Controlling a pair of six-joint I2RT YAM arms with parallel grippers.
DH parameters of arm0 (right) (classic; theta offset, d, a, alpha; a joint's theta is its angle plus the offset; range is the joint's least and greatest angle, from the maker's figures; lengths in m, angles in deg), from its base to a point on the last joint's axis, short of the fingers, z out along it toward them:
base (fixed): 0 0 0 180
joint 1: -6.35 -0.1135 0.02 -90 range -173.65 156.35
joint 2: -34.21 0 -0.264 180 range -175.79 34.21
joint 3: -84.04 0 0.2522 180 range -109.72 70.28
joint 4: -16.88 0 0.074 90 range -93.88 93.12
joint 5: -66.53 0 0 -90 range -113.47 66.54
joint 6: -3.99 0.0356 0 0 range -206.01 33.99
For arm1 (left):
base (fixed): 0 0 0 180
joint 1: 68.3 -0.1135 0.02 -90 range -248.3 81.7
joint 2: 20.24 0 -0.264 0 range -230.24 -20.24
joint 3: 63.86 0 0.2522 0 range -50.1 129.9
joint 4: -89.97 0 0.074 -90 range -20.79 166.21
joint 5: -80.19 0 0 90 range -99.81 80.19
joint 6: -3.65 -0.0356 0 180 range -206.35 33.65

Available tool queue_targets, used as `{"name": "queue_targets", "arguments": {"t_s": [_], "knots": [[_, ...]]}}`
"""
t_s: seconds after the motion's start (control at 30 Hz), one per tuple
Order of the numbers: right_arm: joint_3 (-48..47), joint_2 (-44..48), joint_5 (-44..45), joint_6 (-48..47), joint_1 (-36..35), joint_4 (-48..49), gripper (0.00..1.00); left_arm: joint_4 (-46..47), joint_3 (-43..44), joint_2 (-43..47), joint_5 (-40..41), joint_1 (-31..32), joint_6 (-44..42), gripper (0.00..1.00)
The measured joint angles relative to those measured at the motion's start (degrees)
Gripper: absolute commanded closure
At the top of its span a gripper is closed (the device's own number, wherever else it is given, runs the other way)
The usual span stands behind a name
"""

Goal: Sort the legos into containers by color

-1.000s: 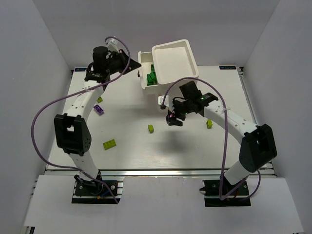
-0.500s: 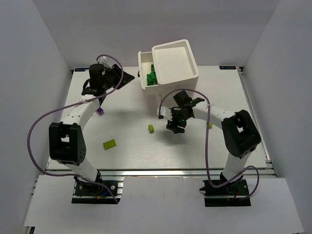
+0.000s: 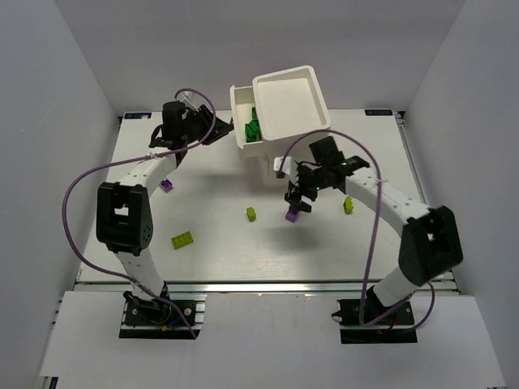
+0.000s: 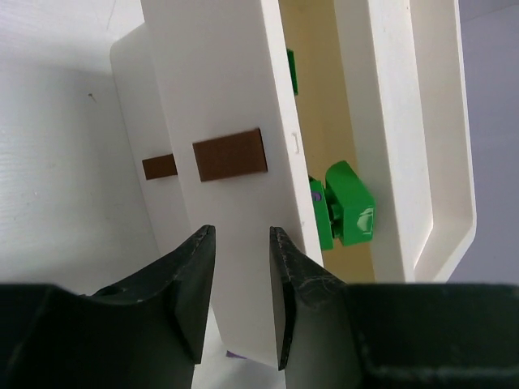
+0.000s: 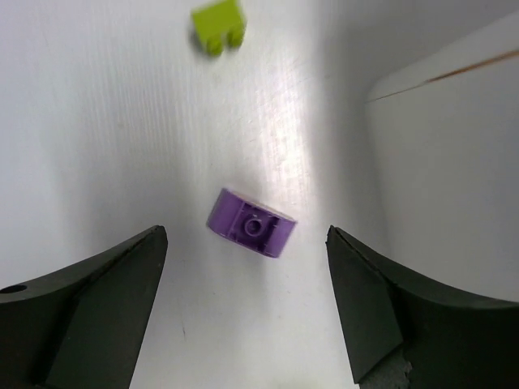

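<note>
Two approaches need care: at the far edge, the left gripper point(image 4: 241, 243), fingers narrowly apart and empty, should centre on the reddish-brown knob point(image 4: 229, 154) of the white plastic drawer cabinet point(image 3: 284, 101). Near the middle of the counter point(image 3: 211, 259), the right gripper point(image 3: 298, 198), spread wide over the small purple plastic brick point(image 5: 250, 222), should leave it there and move up and away to the cabinet's right side.

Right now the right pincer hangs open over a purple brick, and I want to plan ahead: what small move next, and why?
Probably lift the right pincer up and away, towards the cabinet's right side. In the wrist view the purple brick lies centred between its open fingers, untouched, so the pincer is free to leave it.
</note>
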Motion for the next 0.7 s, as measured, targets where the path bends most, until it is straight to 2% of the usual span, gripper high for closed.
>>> {"name": "queue_targets", "arguments": {"t_s": [0.23,0.33,0.43,0.57,0.7], "knots": [[0.1,16.8,-7.9,9.7,7.1,7.3,0.19,0.9,4.2,-5.4,-1.6,0.4,0.3,0.56],[0.0,19.5,-4.7,17.9,8.7,14.3,0.11,1.2,5.3,-7.3,-2.1,0.4,0.6,0.55],[-1.4,18.2,2.4,26.3,9.8,19.7,0.11,1.6,5.9,-8.6,-2.6,0.4,1.1,0.55],[-8.9,10.9,10.9,36.6,12.3,22.0,0.11,2.4,6.8,-9.7,-3.5,0.6,2.0,0.51],[-12.8,5.7,10.5,39.9,15.0,23.5,0.13,4.4,6.9,-9.7,-3.7,0.8,3.0,0.41]]}}
